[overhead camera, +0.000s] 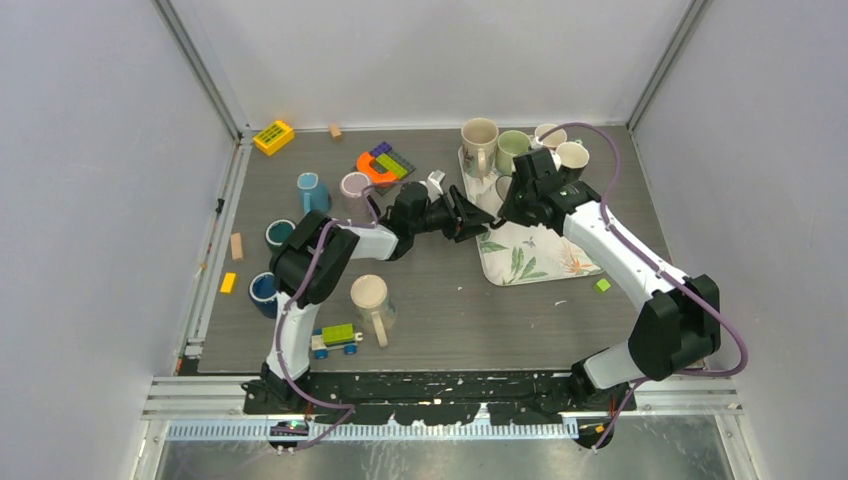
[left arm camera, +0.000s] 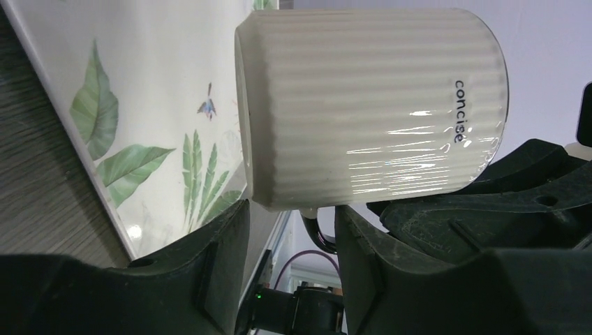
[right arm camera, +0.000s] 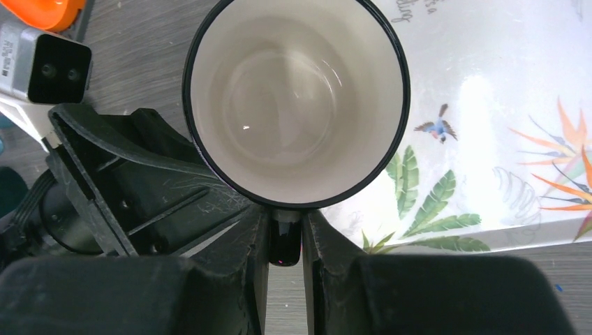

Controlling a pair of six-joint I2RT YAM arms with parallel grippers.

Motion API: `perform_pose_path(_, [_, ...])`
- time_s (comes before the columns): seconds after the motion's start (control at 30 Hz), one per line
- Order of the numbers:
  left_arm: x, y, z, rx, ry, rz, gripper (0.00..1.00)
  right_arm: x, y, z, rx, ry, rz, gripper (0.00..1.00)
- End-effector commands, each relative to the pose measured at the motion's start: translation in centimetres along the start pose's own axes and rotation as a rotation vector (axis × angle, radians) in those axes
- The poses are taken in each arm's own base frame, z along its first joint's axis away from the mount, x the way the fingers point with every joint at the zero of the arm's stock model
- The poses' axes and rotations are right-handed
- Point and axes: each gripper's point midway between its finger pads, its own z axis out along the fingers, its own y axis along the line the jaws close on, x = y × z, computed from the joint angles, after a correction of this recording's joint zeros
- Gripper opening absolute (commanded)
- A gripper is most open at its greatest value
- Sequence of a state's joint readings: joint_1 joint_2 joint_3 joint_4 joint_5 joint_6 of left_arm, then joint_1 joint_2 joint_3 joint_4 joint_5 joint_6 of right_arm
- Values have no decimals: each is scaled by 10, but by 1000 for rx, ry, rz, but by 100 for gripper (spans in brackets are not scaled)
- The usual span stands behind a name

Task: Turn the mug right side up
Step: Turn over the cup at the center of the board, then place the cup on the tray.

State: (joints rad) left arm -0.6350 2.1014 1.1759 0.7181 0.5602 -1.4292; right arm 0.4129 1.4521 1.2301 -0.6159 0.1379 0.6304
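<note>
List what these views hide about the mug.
Top external: ribbed white ceramic mug, largely covered by the right tool.
Left wrist: its dark handle, mostly behind fingers of the left tool.
Right wrist: whether the mug touches the leaf-printed white tray, blocked by the mug body.

The ribbed white mug (right arm camera: pixel 297 105), dark-rimmed, is mouth up held above the leaf-printed tray.

Bright even light, with glare on mug (left arm camera: pixel 370 105) and tray (right arm camera: pixel 482 105)
</note>
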Motion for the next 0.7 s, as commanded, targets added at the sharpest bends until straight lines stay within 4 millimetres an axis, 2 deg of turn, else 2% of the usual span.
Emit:
perform_pose_path(0.0, [-17, -2, 1, -9, -58, 53, 49, -31, 7, -17, -28, -141, 5, 1])
perform_pose_path(0.27, [-15, -3, -4, -40, -50, 111, 49, -39, -9, -8, 31, -185, 5, 1])
perform_pose_path(0.4, [-15, -9, -9, -35, -46, 140, 49, -42, -18, -2, 62, -206, 3, 1])
perform_pose_path(0.67, [-26, -41, -34, -75, -43, 246, 50, -51, -36, 15, 145, -259, -5, 1])
